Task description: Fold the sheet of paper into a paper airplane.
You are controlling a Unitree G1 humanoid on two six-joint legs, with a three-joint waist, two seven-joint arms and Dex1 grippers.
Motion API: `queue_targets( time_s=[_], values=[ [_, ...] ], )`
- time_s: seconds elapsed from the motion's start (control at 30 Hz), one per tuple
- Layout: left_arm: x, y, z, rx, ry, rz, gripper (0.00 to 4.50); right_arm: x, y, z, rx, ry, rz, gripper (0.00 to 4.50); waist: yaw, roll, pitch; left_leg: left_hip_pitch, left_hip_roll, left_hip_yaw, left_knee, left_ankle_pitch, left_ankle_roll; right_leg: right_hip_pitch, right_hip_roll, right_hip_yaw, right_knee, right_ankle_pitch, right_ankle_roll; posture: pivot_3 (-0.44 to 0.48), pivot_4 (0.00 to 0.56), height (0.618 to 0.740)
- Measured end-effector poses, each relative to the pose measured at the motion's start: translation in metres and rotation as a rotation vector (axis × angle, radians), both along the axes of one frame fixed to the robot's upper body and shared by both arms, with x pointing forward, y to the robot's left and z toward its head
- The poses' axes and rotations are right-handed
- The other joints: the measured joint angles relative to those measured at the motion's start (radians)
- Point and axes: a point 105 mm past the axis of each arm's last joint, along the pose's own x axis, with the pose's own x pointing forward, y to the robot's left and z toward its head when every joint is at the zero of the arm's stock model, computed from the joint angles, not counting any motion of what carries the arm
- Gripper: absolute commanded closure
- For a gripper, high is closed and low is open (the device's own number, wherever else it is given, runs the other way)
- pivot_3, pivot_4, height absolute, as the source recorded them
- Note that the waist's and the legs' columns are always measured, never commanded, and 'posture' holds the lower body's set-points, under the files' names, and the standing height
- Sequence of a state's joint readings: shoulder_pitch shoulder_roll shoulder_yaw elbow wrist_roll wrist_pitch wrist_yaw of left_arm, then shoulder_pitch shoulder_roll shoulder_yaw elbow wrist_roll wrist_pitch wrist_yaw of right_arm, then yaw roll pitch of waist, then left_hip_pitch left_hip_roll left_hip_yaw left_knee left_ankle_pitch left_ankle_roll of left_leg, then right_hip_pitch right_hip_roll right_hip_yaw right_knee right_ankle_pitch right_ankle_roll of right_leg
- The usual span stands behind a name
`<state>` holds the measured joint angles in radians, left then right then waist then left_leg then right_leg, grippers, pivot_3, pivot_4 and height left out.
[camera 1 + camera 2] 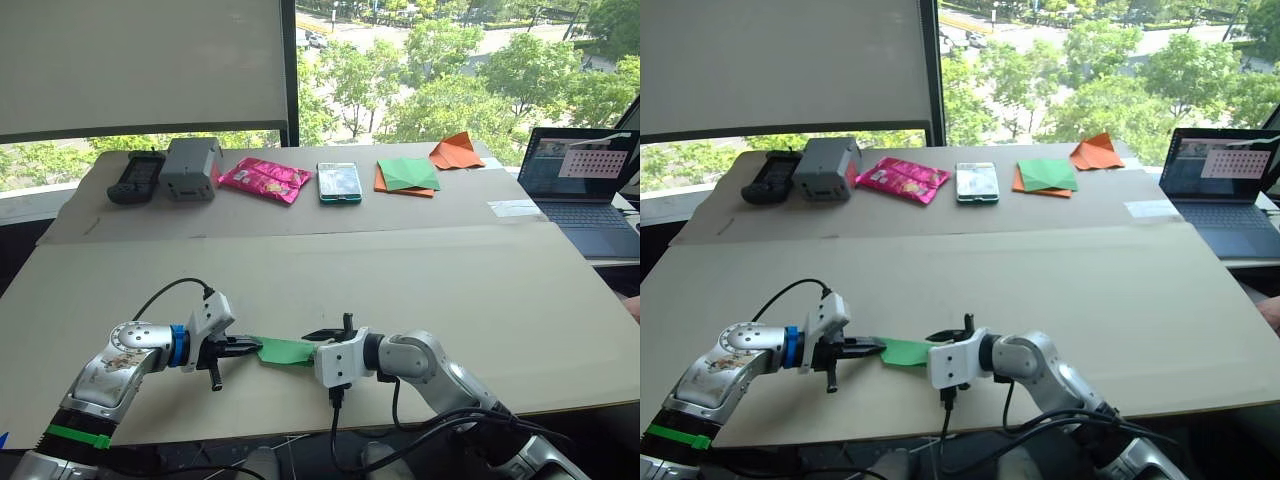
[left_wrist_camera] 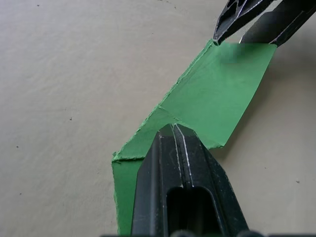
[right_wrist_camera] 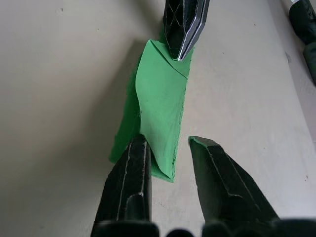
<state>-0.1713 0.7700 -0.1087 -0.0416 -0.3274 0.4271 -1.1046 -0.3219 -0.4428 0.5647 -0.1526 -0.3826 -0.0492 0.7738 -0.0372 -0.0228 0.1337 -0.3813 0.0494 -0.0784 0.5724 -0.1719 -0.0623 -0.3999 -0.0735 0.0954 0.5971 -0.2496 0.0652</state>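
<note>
Sheet of paper [image 1: 283, 351]: thin bright green, folded into narrow creased strip, low over matte beige desk [image 1: 420, 280] between arms. Left pincer [image 1: 243, 347] clamped on one end. Right pincer [image 3: 168, 158] parted, one finger touching other end.

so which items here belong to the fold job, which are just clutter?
Job: bright green folded sheet of paper; left end effector, shut on it; right end effector, open at its other end.

Clutter: pink snack packet; phone; grey box; orange folded paper; laptop.
</note>
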Motion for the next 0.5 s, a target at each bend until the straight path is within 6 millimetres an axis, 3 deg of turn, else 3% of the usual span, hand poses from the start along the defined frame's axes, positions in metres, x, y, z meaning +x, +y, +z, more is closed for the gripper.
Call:
queue_targets(
  time_s=[0.17,0.3,0.37,0.5],
  values=[
    [0.001,0.0,0.0,0.004,-0.01,-0.008,4.5,-0.004,-0.011,0.008,0.061,0.117,-0.047,2.72,0.001,0.0,0.0,0.0,0.0,0.0,0.001,0.0,0.001,0.002,0.0,0.0,0.0,0.0,0.0,0.0,0.15,0.732],
    [0.001,-0.001,-0.001,0.011,-0.019,-0.018,4.5,-0.01,-0.009,0.033,0.176,0.203,-0.037,3.87,0.0,0.0,0.0,0.004,0.0,0.0,0.0,-0.001,-0.001,0.004,0.0,0.0,0.0,0.0,0.0,0.0,0.15,0.732],
    [0.001,-0.001,-0.002,0.019,-0.025,-0.025,4.5,0.0,-0.002,0.04,0.245,0.267,-0.09,4.49,-0.003,0.0,0.0,0.006,0.0,0.0,0.0,-0.002,-0.003,0.005,0.0,0.0,0.0,0.0,0.0,0.0,0.15,0.732],
    [0.0,-0.003,-0.003,0.036,-0.046,-0.053,4.5,0.01,0.009,0.05,0.314,0.319,-0.14,4.49,-0.001,0.002,0.0,0.006,0.0,0.0,0.0,-0.002,-0.003,0.006,0.0,0.0,0.0,0.0,0.0,0.0,0.15,0.732]
  ],
)
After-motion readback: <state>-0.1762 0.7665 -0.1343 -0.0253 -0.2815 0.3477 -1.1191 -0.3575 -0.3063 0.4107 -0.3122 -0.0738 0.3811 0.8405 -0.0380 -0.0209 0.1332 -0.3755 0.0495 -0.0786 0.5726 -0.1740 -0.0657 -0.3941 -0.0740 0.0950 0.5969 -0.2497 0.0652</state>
